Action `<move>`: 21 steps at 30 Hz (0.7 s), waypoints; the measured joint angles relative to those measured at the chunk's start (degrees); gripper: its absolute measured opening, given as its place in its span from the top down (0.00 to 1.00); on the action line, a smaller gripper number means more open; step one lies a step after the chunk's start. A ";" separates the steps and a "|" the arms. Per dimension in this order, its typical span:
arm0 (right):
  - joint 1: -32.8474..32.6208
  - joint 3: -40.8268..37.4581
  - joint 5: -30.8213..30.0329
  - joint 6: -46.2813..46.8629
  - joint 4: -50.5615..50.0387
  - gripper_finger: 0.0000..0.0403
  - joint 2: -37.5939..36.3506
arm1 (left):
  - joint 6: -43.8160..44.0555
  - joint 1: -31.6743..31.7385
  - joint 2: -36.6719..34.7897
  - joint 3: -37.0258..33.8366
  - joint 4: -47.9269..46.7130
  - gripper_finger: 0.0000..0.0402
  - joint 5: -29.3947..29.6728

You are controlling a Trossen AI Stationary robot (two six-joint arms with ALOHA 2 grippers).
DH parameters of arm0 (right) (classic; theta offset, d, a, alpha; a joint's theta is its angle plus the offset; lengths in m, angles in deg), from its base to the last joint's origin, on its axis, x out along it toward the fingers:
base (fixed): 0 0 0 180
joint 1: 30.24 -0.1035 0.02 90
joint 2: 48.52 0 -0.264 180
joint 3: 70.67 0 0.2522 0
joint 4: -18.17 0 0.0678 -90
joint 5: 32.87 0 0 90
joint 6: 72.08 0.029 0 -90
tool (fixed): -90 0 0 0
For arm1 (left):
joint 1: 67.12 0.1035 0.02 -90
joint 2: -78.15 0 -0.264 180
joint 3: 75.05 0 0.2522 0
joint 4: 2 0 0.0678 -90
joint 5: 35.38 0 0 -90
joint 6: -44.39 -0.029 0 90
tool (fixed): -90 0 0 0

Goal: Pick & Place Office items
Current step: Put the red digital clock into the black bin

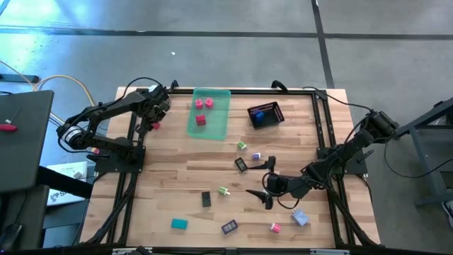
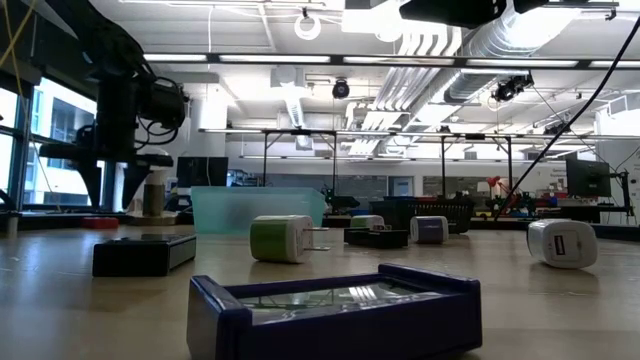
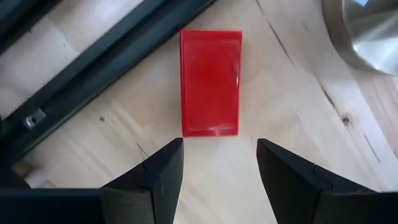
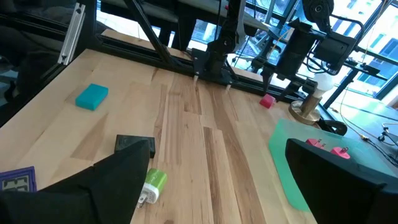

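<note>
My left gripper (image 3: pixel 220 163) is open at the table's far left, pointing down; its fingertips stand just short of one end of a flat red block (image 3: pixel 211 82), also seen in the high view (image 1: pixel 155 126). My right gripper (image 1: pixel 262 195) hangs open over the near middle of the table, touching nothing. A green-and-white piece (image 4: pixel 152 183) lies just before it, with a black piece (image 4: pixel 134 143) and a teal block (image 4: pixel 92 96) farther off. Other small pieces lie scattered on the wood: lavender (image 1: pixel 300 217), pink (image 1: pixel 275 227), black (image 1: pixel 206 199).
The translucent green tray (image 1: pixel 212 127) at the far middle holds three pink and red pieces. The black mesh basket (image 1: pixel 275 110) to its right holds a blue piece. A black frame rail (image 3: pixel 93 74) runs beside the red block, and a metal disc (image 3: pixel 367 31) lies near it.
</note>
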 joint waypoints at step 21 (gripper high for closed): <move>0.00 0.00 0.00 0.00 -0.01 0.09 0.00 | -3.21 5.26 -0.02 -0.02 -3.26 0.51 -6.61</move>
